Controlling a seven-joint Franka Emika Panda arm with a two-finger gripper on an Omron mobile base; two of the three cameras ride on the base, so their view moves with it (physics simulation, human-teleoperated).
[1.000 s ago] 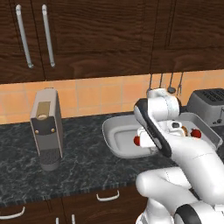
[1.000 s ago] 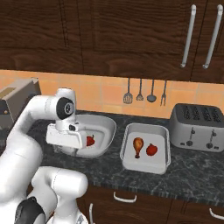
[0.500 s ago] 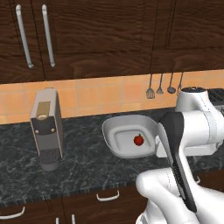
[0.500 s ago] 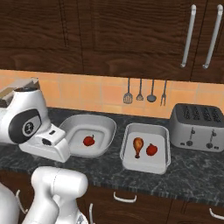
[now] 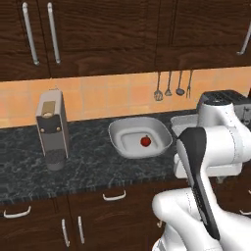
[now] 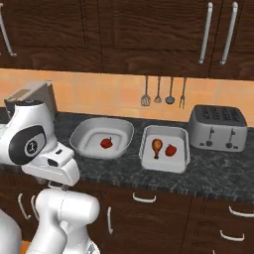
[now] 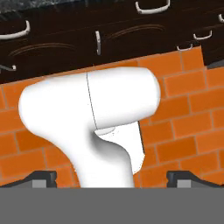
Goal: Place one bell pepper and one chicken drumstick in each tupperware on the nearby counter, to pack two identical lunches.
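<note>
Tupperware on the counter (image 6: 208,173): two lidless pale containers side by side, just apart. Round tub (image 6: 124,130), left of the pair in the right base view, holds one pepper (image 6: 106,143) on its floor. Rectangular tray (image 6: 183,158), between the tub and the toaster (image 6: 217,128), holds one drumstick (image 6: 157,146) and a second pepper (image 6: 170,150), lying close together, the drumstick's bone end toward the front edge. In the left base view the tub (image 5: 162,130) with its pepper (image 5: 145,141) sits mid-counter; a corner of the tray (image 5: 180,119) shows behind the arm, the rest hidden. A tall grey appliance (image 5: 52,128) stands well to the tub's left. Four utensils (image 6: 163,92) hang on the orange tile wall above the containers. Gripper (image 7: 112,178): seen in the hand view, fingertips (image 7: 41,177) far apart at the two bottom corners, nothing between them; the view looks toward drawer fronts (image 7: 109,35) and an orange brick floor (image 7: 183,83).
</note>
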